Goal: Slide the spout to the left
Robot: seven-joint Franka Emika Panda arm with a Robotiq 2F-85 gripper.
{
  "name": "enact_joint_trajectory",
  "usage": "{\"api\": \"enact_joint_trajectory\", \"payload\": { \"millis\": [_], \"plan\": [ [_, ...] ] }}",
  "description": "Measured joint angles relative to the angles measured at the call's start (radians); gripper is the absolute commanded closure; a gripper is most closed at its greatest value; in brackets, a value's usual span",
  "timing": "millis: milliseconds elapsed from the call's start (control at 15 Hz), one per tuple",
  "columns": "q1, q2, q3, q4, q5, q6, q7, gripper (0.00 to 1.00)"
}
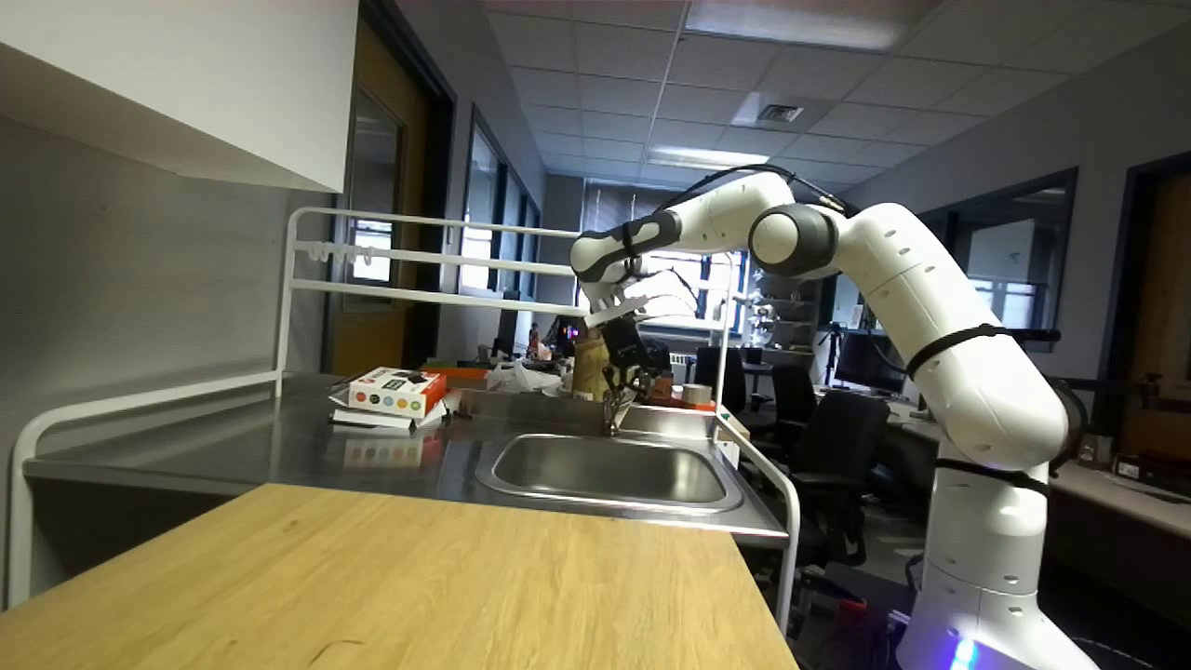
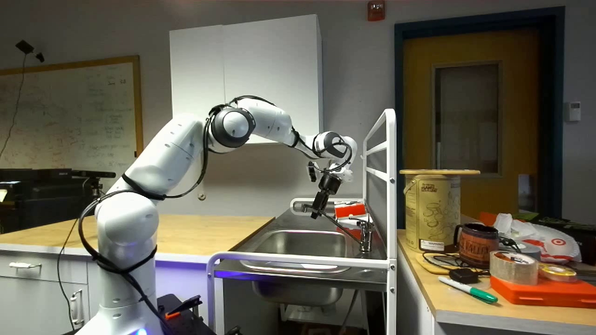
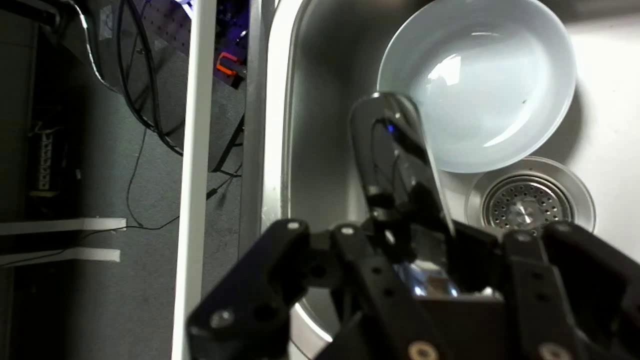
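The chrome spout runs up from the faucet base (image 2: 366, 241) over the sink in an exterior view (image 2: 341, 227); in an exterior view it is small and partly hidden by the fingers (image 1: 612, 417). In the wrist view the shiny spout (image 3: 387, 145) passes between my fingers, and its rounded end points to the picture's top. My gripper (image 3: 435, 240) has a black finger close against each side of the spout and looks shut on it. In both exterior views the gripper (image 1: 625, 383) (image 2: 318, 213) points down at the spout above the sink. The contact faces are partly hidden.
A white bowl (image 3: 480, 100) sits in the sink beside the drain (image 3: 530, 210). A white rack (image 1: 437, 299) stands behind the sink, with a side rail (image 3: 192, 150) along the counter. A red-and-white box (image 1: 395, 391) lies on the metal counter. A wooden counter (image 1: 447, 577) adjoins.
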Motion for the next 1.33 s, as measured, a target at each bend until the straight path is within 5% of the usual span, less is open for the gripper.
{"api": "enact_joint_trajectory", "payload": {
  "millis": [733, 1333],
  "plan": [
    [-0.035, 0.223, 0.002, 0.301, 0.035, -0.288, 0.019, 0.96],
    [-0.015, 0.382, 0.009, 0.457, 0.063, -0.338, 0.14, 0.96]
  ]
}}
